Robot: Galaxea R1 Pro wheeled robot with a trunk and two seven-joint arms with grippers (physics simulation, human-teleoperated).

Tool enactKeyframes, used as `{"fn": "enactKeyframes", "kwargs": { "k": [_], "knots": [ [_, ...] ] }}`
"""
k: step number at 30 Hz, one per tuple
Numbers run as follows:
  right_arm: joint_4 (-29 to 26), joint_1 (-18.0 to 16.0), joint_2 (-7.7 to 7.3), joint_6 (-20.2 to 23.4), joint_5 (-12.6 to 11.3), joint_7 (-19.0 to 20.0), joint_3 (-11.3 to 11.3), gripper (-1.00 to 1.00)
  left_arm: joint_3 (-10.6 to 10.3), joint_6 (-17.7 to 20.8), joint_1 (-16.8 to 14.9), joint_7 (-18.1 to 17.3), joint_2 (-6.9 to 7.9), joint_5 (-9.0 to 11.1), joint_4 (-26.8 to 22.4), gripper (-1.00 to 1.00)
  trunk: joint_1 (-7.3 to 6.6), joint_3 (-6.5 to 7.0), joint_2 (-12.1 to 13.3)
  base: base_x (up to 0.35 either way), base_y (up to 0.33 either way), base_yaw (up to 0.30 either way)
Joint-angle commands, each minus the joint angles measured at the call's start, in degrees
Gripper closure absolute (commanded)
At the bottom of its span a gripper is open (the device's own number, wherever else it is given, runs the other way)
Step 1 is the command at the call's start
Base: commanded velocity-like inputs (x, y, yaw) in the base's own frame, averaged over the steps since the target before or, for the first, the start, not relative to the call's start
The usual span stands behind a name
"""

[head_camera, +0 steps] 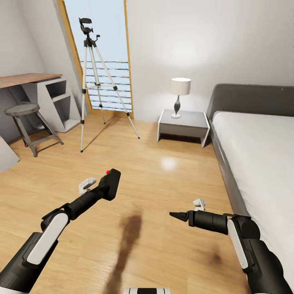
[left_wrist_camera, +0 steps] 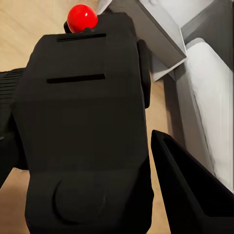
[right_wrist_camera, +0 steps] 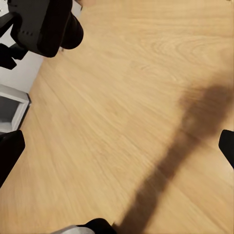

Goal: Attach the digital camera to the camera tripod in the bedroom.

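My left gripper [head_camera: 108,184] is shut on the digital camera [head_camera: 112,179], a chunky black body with a red dot on top, held low over the wood floor. In the left wrist view the camera [left_wrist_camera: 87,122] sits close against one black finger [left_wrist_camera: 187,195]. The camera tripod [head_camera: 95,81] stands far ahead at the left, before the tall window, with silver legs spread and a bare black head on top. My right gripper [head_camera: 176,215] hovers over the floor at the right, open, with nothing between its fingers [right_wrist_camera: 7,156]. The right wrist view also catches the camera [right_wrist_camera: 46,24].
A grey-framed white bed [head_camera: 261,155] runs along the right. A grey nightstand [head_camera: 183,124] with a white lamp [head_camera: 180,96] stands at its head. At the left are a round stool [head_camera: 26,122], a wooden desk [head_camera: 28,77] and a white shelf unit [head_camera: 57,102].
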Motion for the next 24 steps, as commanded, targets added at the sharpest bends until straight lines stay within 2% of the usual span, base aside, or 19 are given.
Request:
{"fn": "enactKeyframes", "kwargs": {
  "k": [1,17,24],
  "knots": [
    [0.0,-0.03,-0.01,0.43,-0.39,-0.13,0.02,-1.0,-0.04,0.16,-0.03,0.12,0.04,0.26,-0.04,1.0,-0.03,0.18,0.0,0.0,0.0,0.0],
    [-0.01,-0.03,-0.01,0.43,-0.57,-0.11,0.26,-1.0,0.0,0.14,-0.03,0.12,0.01,0.22,0.05,1.0,-0.45,3.73,0.21,0.0,0.0,0.0],
    [-0.01,-0.03,-0.01,0.43,-0.57,-0.11,0.28,-1.0,0.04,0.13,-0.03,0.12,-0.04,0.22,1.73,1.0,-0.63,5.28,0.31,0.0,0.0,0.0]
  ]
}}
